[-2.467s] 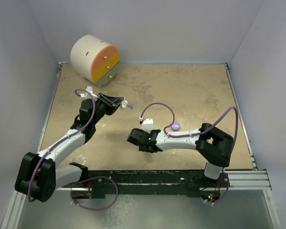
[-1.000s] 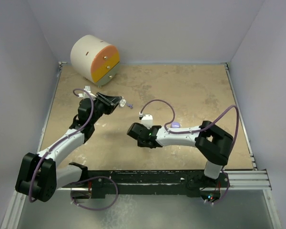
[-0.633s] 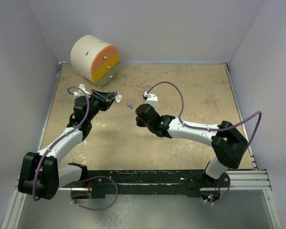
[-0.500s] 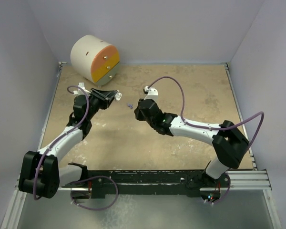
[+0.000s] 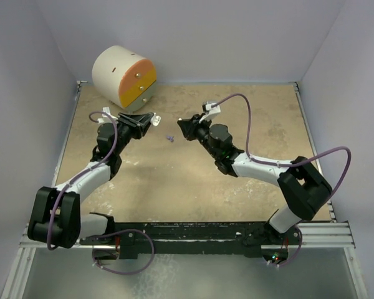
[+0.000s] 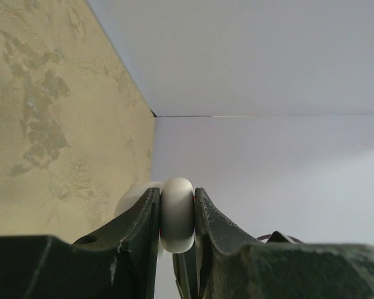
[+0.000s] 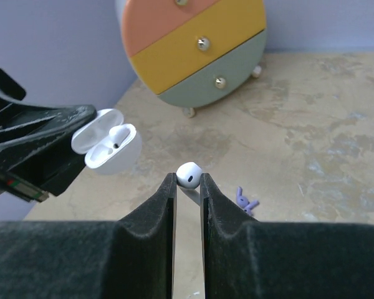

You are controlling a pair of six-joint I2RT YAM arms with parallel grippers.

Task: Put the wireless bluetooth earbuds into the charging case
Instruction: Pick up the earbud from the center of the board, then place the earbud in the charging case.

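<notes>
My left gripper (image 6: 176, 205) is shut on the white charging case (image 6: 177, 215), holding it above the table with its lid open (image 7: 107, 147). One white earbud (image 7: 117, 134) sits in the case; the well beside it is empty. My right gripper (image 7: 187, 180) is shut on a second white earbud (image 7: 189, 174), pinched at its fingertips a short way right of the case. In the top view the left gripper (image 5: 148, 120) and right gripper (image 5: 182, 127) face each other at the back left. A small purple toy figure lies on the table between and below them.
A round drawer cabinet (image 5: 123, 78) (image 7: 193, 43) with pink, yellow and grey-green fronts stands at the back left corner. Lilac walls close the table at the back and both sides. Purple cables loop over each arm.
The right arm has swung from the table's middle to the back left, carrying the white earbud up to the case. The left gripper shifted slightly back with the case.
</notes>
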